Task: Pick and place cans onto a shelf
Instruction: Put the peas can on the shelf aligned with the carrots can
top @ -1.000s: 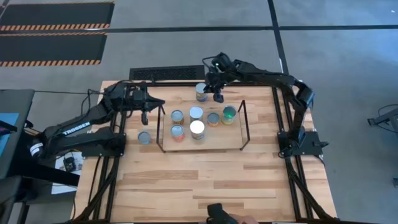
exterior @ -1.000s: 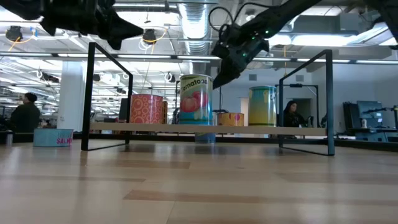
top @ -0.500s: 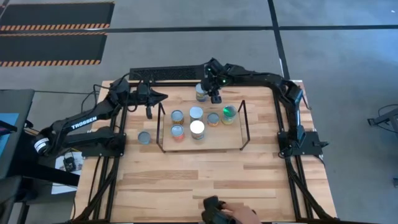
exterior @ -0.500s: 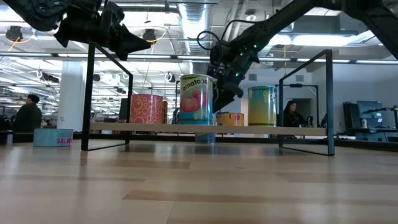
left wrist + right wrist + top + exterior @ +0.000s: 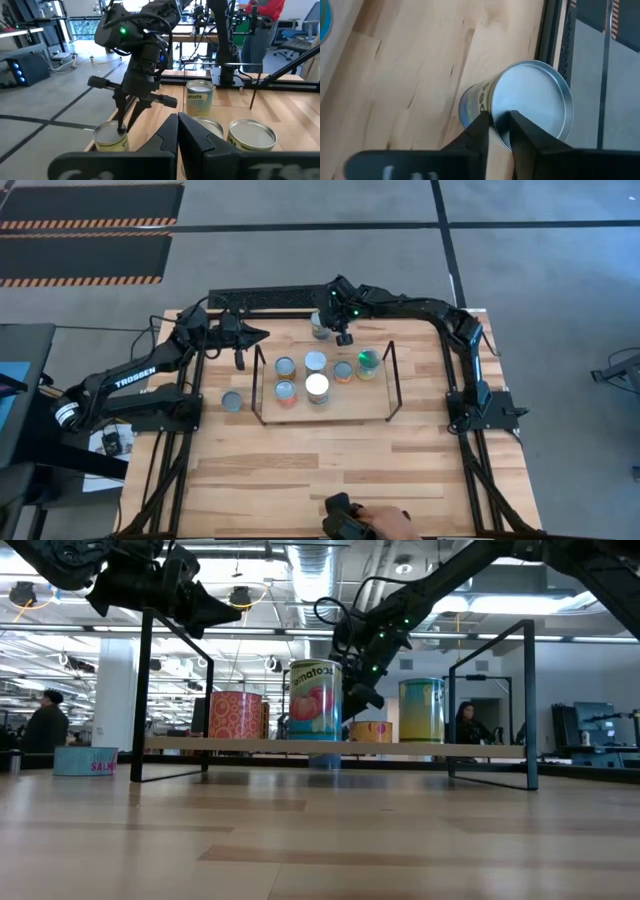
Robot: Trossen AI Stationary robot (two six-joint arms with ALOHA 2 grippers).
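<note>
The light-wood shelf (image 5: 350,405) with black wire ends holds several cans, among them a green-topped one (image 5: 368,361) and a white-topped one (image 5: 317,386). One can with a silvery top (image 5: 319,325) stands on the table behind the shelf, near the far edge. My right gripper (image 5: 341,335) is down at this can's right rim, its fingers nearly together. Another can (image 5: 232,401) stands on the table left of the shelf. My left gripper (image 5: 250,340) is shut and empty, in the air above the shelf's far left corner. My right gripper has the silvery-topped can by the rim (image 5: 496,131) on the side toward the table's right. One finger (image 5: 520,125) is over the top and the other (image 5: 479,127) outside the wall. The fingers slant down from above. The can's base stays on the table (image 5: 107,142).
A black slotted strip (image 5: 265,298) lies along the table's far edge behind the can. Black frame rails run down both table sides. A person's hand (image 5: 375,525) with a dark thing is at the near edge. Bare wood (image 5: 330,460) lies in front of the shelf.
My right gripper has come down and a little toward the table's left, onto the silvery-topped can's rim. My left gripper has gone a little toward the far edge and has stayed shut.
</note>
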